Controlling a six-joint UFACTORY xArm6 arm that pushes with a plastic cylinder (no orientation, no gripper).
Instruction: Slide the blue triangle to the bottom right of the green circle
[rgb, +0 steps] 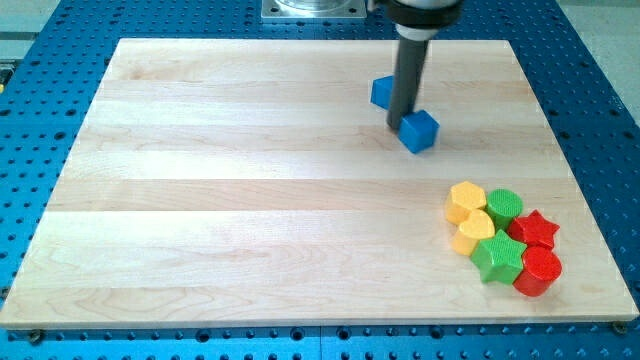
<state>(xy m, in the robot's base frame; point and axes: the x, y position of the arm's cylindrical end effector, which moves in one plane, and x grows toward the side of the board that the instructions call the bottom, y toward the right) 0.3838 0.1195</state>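
Note:
My dark rod comes down from the view's top; my tip (398, 126) rests on the board between two blue blocks. One blue block (380, 92), partly hidden by the rod, lies just above-left of the tip; its shape looks like a triangle but I cannot be sure. A blue cube-like block (420, 131) touches the tip on its right. The green circle (505, 204) sits far to the lower right, at the top of a cluster of blocks.
The cluster at the view's lower right also holds a yellow hexagon (465, 200), a yellow heart (474, 232), a red star (537, 229), a green star (498, 258) and a red circle (540, 271). The wooden board (200, 200) lies on a blue perforated table.

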